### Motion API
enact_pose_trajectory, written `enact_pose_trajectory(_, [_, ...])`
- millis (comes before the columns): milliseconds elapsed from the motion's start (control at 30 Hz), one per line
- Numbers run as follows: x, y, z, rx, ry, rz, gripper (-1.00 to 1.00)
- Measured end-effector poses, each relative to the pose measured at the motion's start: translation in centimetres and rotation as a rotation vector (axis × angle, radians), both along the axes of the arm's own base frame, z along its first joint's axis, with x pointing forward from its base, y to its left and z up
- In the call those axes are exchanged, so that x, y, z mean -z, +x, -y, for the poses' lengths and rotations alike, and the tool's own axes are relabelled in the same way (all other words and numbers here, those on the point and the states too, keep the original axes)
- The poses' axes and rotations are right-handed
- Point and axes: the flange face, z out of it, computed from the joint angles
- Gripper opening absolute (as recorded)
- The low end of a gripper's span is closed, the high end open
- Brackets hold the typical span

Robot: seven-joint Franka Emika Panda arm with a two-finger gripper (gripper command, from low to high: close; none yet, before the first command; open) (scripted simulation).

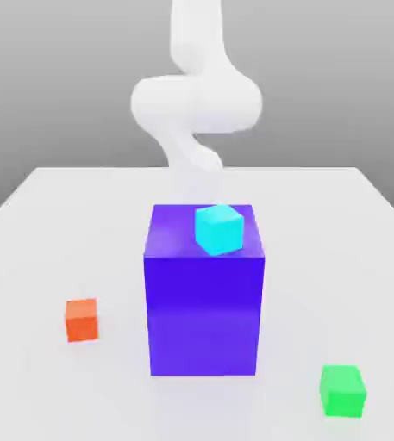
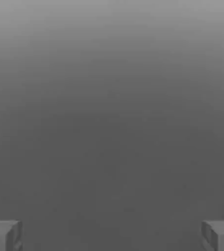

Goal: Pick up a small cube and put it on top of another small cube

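white tabletop [image 1: 53,215] carries a big purple block [image 1: 204,319]; the arm [image 1: 196,99] hangs behind it. cyan cube [image 1: 219,229] sits on the block, near its edge: a clumsy descent could knock it off. orange cube [image 1: 81,319] and green cube [image 1: 343,390] lie well apart. pincer [image 2: 112,234] wide, empty.

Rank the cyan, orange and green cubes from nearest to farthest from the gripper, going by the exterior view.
1. Cyan cube: on top of the purple block, just in front of the arm.
2. Orange cube: on the table, at the exterior view's left, further toward the camera.
3. Green cube: at the exterior view's right, closest to the camera, so farthest from the arm.
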Motion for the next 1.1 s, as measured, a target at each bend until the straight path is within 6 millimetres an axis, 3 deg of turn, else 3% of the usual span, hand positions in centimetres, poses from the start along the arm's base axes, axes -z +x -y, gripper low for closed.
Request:
enact_pose_trajectory(267, [9.5, 8.6, -7.1, -0.261, -0.145, -0.177, 0.0])
enact_pose_trajectory(533, [21.2, 13.4, -15.3, -0.544, -0.273, -0.338, 0.0])
enact_pose_trajectory(667, [27.7, 13.9, -20.4, -0.707, -0.334, -0.411, 0.0])
enact_pose_trajectory(800, [34.6, 13.9, -23.9, -0.847, -0.384, -0.486, 0.0])
enact_pose_trajectory(1033, [47.2, 10.9, -30.0, -1.116, -0.459, -0.611, 0.0])
enact_pose_trajectory(1100, [50.5, 10.3, -30.8, -1.154, -0.468, -0.627, 0.0])
